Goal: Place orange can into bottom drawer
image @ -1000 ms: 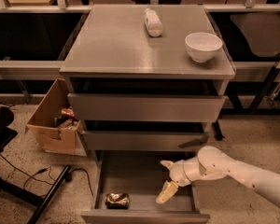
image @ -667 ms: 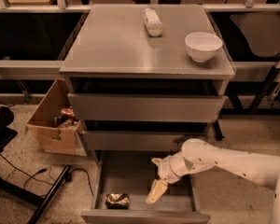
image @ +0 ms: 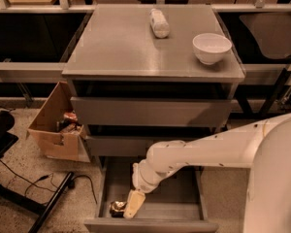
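The orange can lies on its side on the floor of the open bottom drawer, at its front left corner. My gripper reaches down into the drawer from the right and sits right beside the can, on its right side, touching or nearly touching it. The white arm crosses over the right half of the drawer and hides part of its floor.
The two upper drawers are closed. On the cabinet top stand a white bowl and a whitish plastic bottle. A cardboard box sits on the floor at the left, with cables and a black stand leg near it.
My gripper has moved left across the bottom drawer, from its right side to just beside the can. The can has stayed in place.
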Controlling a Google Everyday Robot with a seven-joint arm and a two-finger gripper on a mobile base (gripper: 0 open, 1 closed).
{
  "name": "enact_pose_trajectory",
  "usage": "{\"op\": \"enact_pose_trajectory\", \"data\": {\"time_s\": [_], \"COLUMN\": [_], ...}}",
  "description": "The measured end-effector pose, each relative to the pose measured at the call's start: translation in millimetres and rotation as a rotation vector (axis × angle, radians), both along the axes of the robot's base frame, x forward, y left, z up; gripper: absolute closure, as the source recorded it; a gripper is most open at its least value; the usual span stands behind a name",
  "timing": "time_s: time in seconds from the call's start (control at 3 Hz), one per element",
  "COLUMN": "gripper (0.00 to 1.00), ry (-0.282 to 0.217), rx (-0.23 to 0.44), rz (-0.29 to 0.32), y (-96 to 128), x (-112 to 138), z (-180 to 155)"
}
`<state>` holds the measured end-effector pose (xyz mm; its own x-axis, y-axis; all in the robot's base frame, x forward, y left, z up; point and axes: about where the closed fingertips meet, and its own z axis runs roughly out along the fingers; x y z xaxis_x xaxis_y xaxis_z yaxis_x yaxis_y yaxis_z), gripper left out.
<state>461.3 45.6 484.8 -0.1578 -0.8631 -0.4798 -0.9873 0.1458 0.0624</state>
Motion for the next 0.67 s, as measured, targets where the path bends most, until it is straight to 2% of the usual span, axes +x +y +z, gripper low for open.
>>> {"op": "enact_pose_trajectory", "data": {"time_s": [0.33, 0.67], "gripper": [0.00, 0.00], "ry": [-0.108, -0.210], "rx": [-0.078, -0.102], "rz": [-0.018, -0.044], "y": [4, -12], "x": [-5, 7], "z": [29, 48]}}
